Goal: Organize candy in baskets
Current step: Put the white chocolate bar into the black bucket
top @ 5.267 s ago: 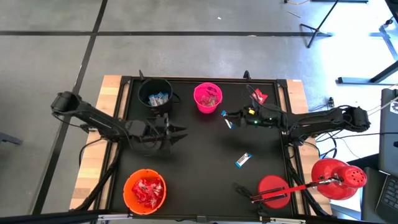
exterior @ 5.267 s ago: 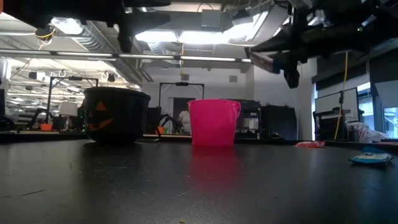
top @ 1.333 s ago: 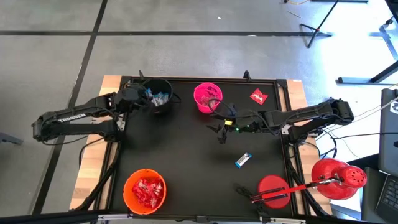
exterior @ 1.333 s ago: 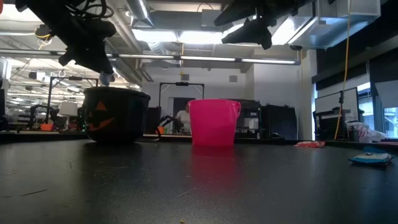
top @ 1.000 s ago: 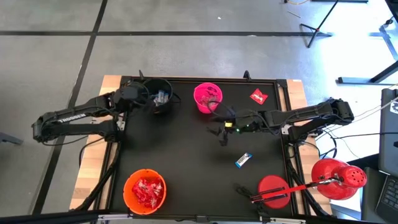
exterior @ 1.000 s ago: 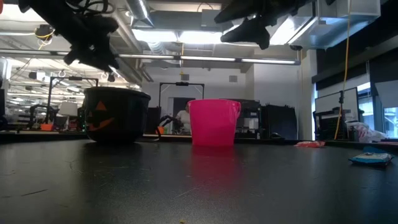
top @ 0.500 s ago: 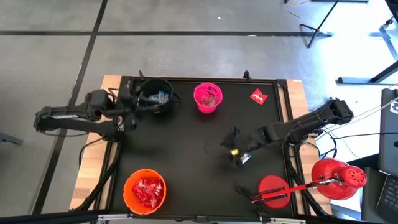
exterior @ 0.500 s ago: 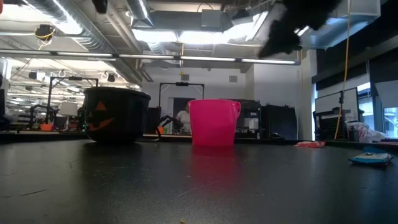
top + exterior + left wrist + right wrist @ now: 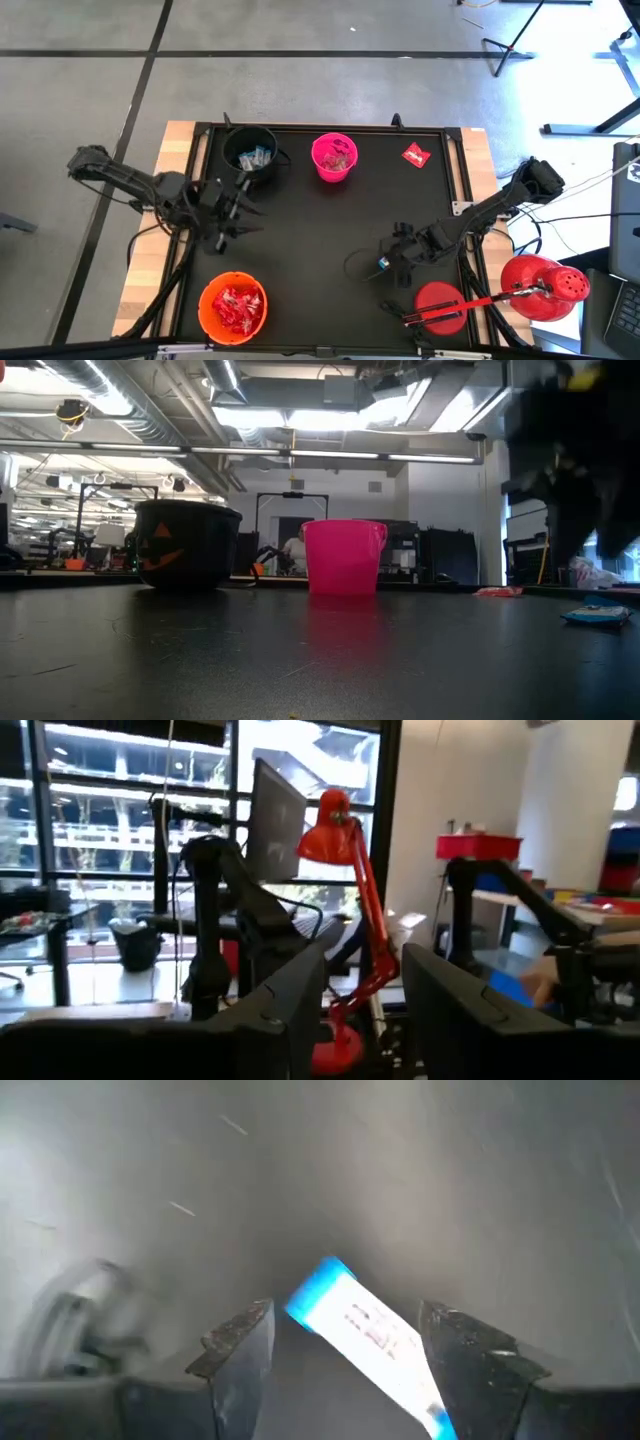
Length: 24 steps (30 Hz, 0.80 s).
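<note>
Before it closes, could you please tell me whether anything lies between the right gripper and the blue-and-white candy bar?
Nothing visible does. The right gripper stands open, its two dark fingers either side of the blue-and-white wrapped candy bar on the black table.

Wide bare counter (image 9: pixel 310 240) between black bucket (image 9: pixel 250 151), pink bucket (image 9: pixel 334 157) and orange bucket (image 9: pixel 233 304). Near right edge, crowded: blue-and-white bar (image 9: pixel 372 1335) between spread jaws, red lamp (image 9: pixel 540 286) just beside.

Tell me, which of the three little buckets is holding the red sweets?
The orange bucket, at the table's near-left corner. It is filled with red packets, while the black bucket holds blue-and-white ones and the pink bucket only a few.
</note>
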{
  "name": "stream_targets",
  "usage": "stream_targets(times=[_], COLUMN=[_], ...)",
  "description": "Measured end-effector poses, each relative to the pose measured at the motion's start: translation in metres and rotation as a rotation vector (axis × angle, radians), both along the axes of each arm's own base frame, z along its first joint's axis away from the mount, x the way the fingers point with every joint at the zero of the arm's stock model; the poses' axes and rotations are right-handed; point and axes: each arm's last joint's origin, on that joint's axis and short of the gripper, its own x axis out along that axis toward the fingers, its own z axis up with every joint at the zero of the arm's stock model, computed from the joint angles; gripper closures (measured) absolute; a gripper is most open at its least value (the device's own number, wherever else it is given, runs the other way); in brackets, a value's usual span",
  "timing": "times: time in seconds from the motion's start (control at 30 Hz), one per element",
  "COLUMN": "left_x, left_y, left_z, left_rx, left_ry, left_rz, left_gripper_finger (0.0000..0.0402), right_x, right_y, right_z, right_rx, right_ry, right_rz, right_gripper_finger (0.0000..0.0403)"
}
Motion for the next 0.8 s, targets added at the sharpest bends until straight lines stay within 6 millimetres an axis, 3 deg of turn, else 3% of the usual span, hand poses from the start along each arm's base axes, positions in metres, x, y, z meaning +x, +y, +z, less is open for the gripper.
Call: stream_targets(times=[0.17, 0.4, 0.67, 0.8], left_x=[0.015, 0.027, 0.031, 0.031], left_y=[-0.007, -0.011, -0.011, -0.011], left_z=[-0.013, -0.025, -0.029, -0.029], left_rx=[0.010, 0.025, 0.004, -0.004], left_ry=[0.072, 0.134, 0.165, 0.168], left_rz=[0.044, 0.063, 0.093, 0.094], left_gripper_finger=[0.0272, 0.0273, 0.0273, 0.0273], right_x=[-0.010, -0.023, -0.026, -0.026], right_y=[-0.012, -0.016, -0.018, -0.019], right_z=[-0.020, -0.044, -0.051, -0.051], right_rx=[-0.023, 0.001, 0.000, -0.012], right_ry=[0.077, 0.136, 0.136, 0.133], right_rz=[-0.128, -0.085, -0.090, -0.096], right_gripper_finger=[0.0157, 0.0157, 0.0159, 0.0192])
